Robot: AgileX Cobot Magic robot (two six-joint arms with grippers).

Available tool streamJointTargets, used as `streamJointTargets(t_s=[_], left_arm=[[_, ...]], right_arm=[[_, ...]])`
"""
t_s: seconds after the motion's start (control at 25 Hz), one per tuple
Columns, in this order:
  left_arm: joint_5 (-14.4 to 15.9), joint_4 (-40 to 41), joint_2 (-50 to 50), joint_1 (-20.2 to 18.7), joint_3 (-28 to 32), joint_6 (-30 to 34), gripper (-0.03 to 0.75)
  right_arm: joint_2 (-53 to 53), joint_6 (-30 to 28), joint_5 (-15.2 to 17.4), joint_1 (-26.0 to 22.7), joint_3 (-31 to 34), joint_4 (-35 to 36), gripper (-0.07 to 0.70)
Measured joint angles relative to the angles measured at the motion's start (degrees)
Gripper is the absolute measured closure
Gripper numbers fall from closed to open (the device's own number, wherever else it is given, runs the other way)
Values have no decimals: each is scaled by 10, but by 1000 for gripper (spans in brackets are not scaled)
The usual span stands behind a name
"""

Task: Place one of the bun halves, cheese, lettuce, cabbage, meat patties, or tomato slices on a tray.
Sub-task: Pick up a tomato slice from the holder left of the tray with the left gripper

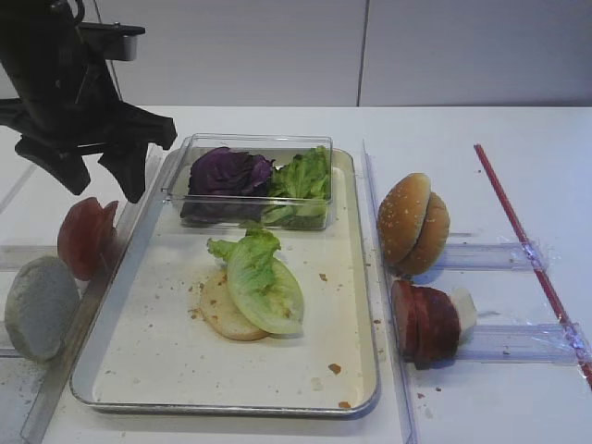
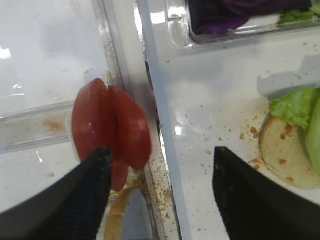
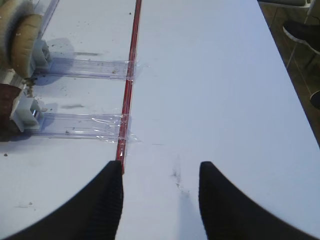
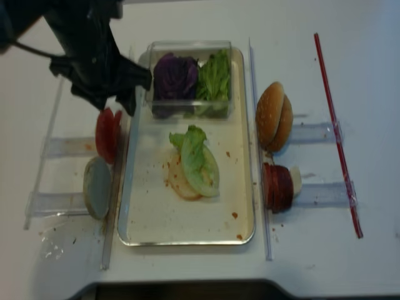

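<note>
**Left claw spread above the tomato slices**

My left claw [image 2: 157,192] hangs with its jaws wide apart and nothing between them, one finger just over the tomato slices [image 2: 111,131], which stand on edge beside the tray [image 1: 363,305]. My right claw [image 3: 160,200] is spread too, over bare table. On the tray a lettuce leaf [image 1: 262,280] lies across a pale bun half [image 1: 220,310]. Cabbage [image 1: 228,173] and lettuce fill the clear box [image 1: 314,218] at the tray's far end.

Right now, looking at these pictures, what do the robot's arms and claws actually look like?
Both are black. The left gripper ends in two broad, tapered fingers with a finely ribbed, rubbery-looking inner surface. The right gripper has the same curved black ribbed fingers. From above, the left arm looks chunky and angular, matte black, with a grey-topped block mounted near it.
</note>
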Motion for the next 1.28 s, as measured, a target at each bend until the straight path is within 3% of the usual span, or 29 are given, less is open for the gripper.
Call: streamJointTargets(t_s=[0.84, 1.08, 1.28], left_arm=[[-5, 11, 96, 0, -7, -12, 307], [-6, 37, 100, 0, -9, -29, 419], [-6, 48, 101, 0, -12, -31, 620]], right_arm=[[0, -2, 0, 0, 0, 0, 258], [0, -1, 0, 0, 0, 0, 256], [0, -1, 0, 0, 0, 0, 258]])
